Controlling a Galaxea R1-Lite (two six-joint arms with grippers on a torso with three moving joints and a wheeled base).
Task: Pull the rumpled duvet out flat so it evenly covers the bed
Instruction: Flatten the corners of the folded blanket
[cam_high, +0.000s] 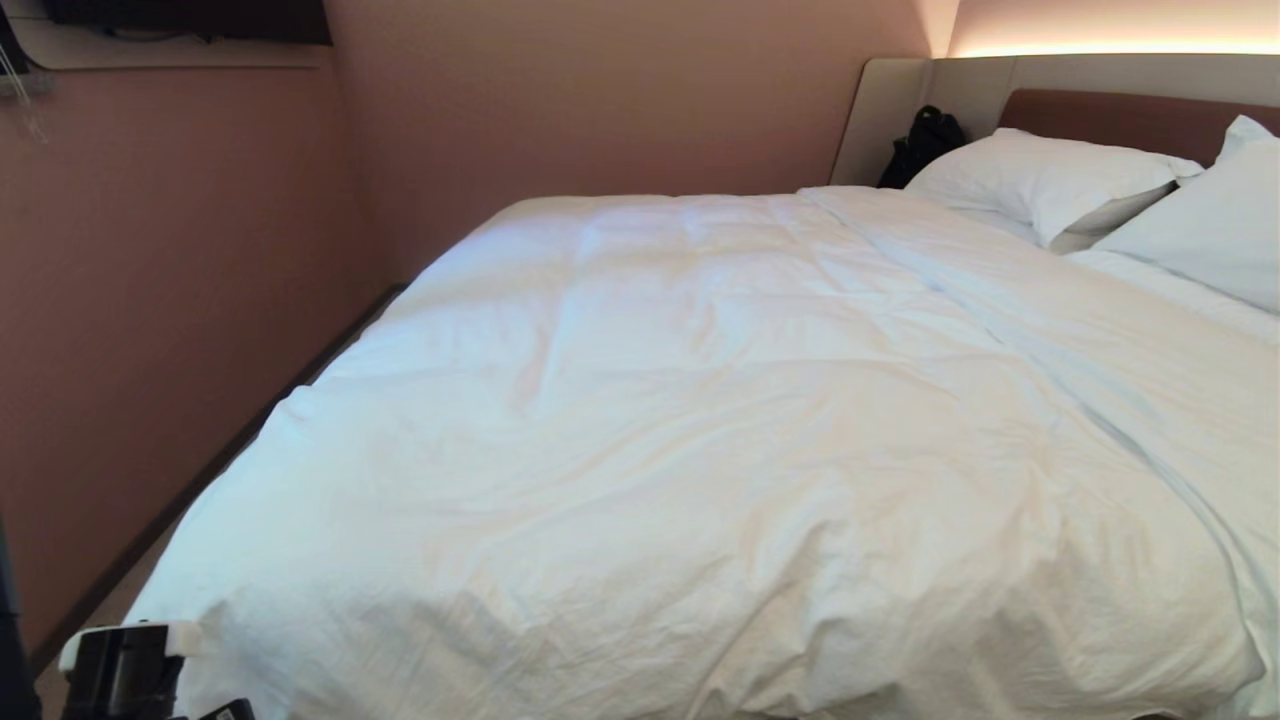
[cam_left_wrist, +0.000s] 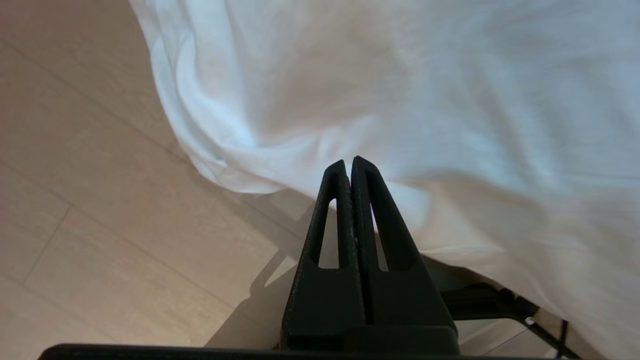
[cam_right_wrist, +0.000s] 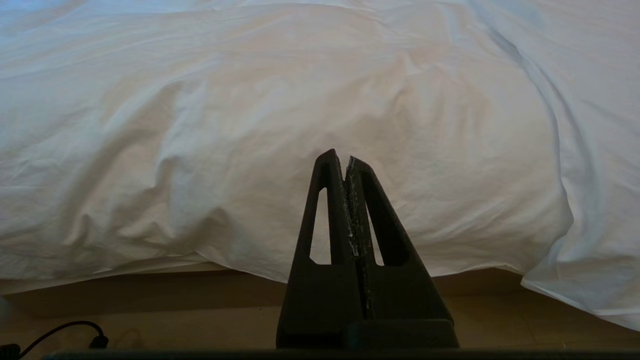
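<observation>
Left gripper (cam_left_wrist: 351, 161) jaws clenched, empty, near duvet (cam_left_wrist: 390, 90) corner; right gripper (cam_right_wrist: 345, 156) jaws likewise clenched, empty.

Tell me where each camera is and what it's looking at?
Head view: up on the robot's head, facing down over the duvet toward the pillows; the left arm's tip peeks in low left.
Left wrist view: behind the shut left gripper, facing the duvet's corner above the floor.
Right wrist view: behind the shut right gripper, facing the duvet's near side edge.
All share the duvet.
</observation>
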